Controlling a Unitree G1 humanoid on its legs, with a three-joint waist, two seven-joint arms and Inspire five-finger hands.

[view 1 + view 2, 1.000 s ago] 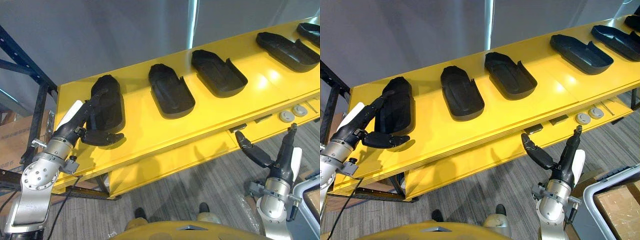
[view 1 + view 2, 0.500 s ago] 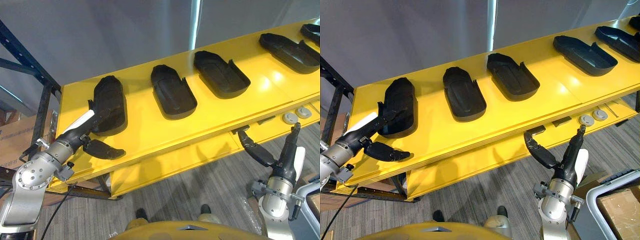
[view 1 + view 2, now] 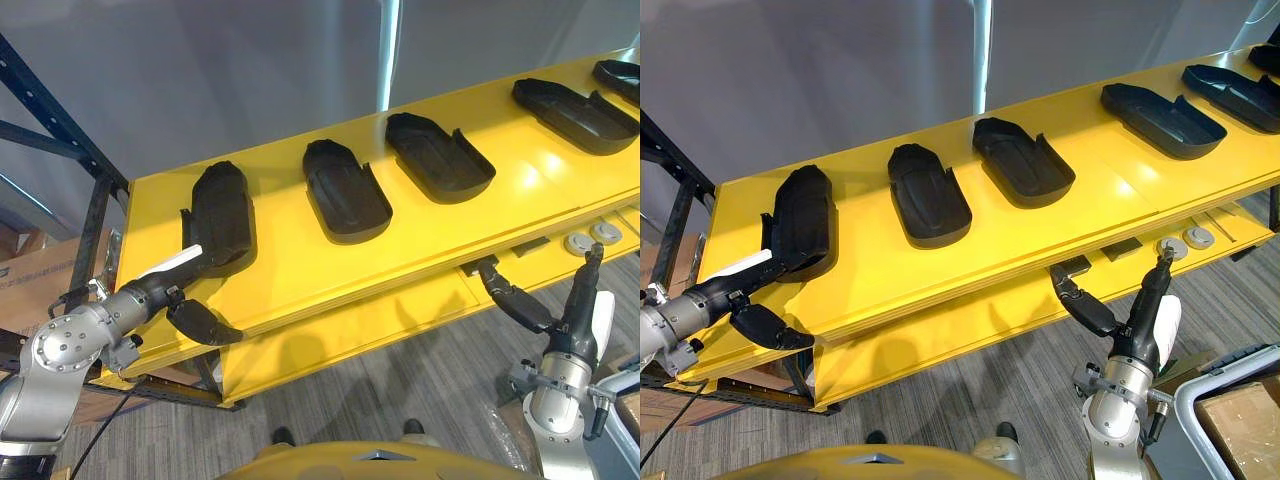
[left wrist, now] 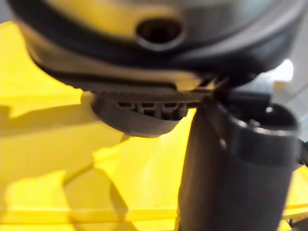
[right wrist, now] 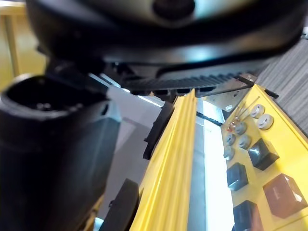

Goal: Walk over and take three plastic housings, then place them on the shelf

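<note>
While housings (image 3: 345,190) line yellow shelf (image 3: 290,265), left hand (image 3: 160,285) splayed beside endmost, right hand (image 3: 572,325) splayed below

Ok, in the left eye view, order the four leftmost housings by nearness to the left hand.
1. Leftmost housing, just past the left hand, at the left end.
2. Second housing, next to the right.
3. Third housing, further right again.
4. Fourth housing, toward the right end.

Black plastic housings (image 3: 345,190) lie on a yellow table (image 3: 290,265).
</note>
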